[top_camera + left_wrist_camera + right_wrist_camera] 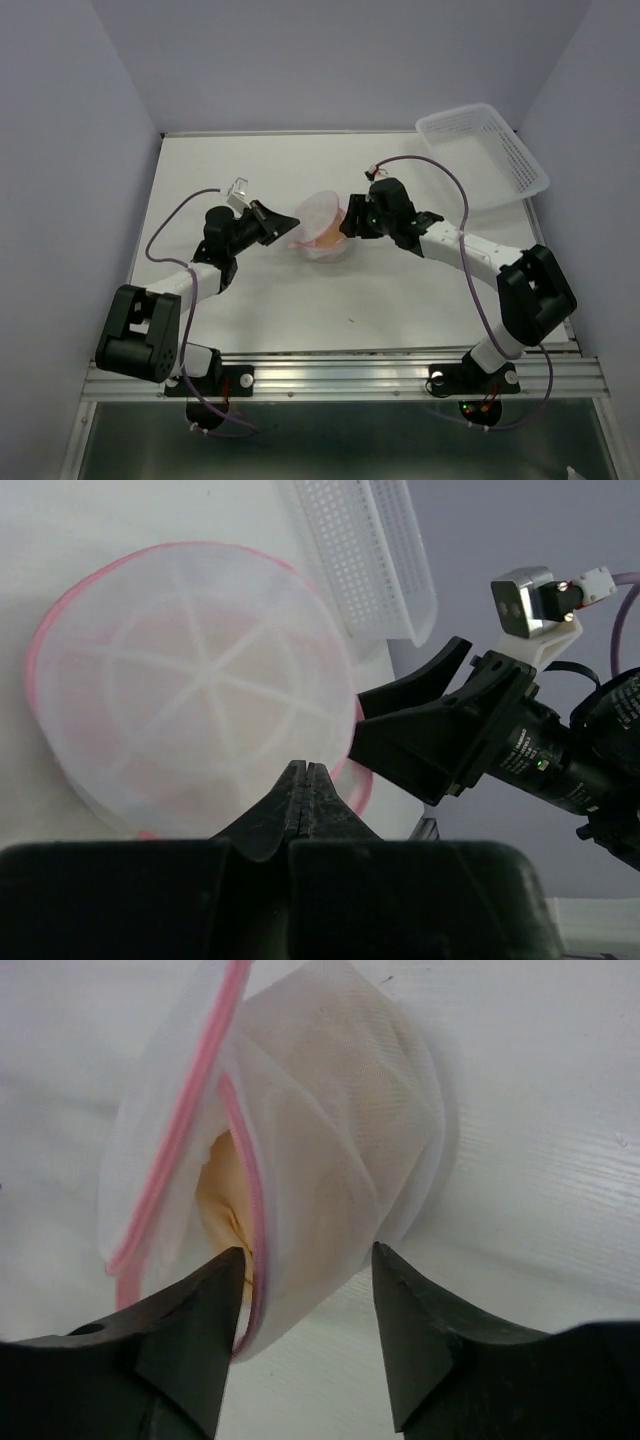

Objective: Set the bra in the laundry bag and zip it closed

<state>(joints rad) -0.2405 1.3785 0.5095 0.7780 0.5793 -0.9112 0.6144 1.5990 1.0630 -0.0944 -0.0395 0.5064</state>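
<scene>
The left gripper (278,222) stands at nine o'clock of the bag, its fingers (285,815) pressed together at the rim; whether mesh is caught between them I cannot tell. The small round white mesh laundry bag with pink zipper rim (322,225) lies in the middle of the white table (250,310). The soft peach-beige bra (222,1195) is already inside, seen through the gaping lid. At three o'clock the right gripper (305,1260) is spread open around the bag's edge, gripping nothing. I judge the zipping is in hand: next it needs the slider, which I cannot see, and one steady hold on the rim. Bare table lies at six o'clock; the white slotted plastic basket (485,150) sits well apart at two o'clock.
</scene>
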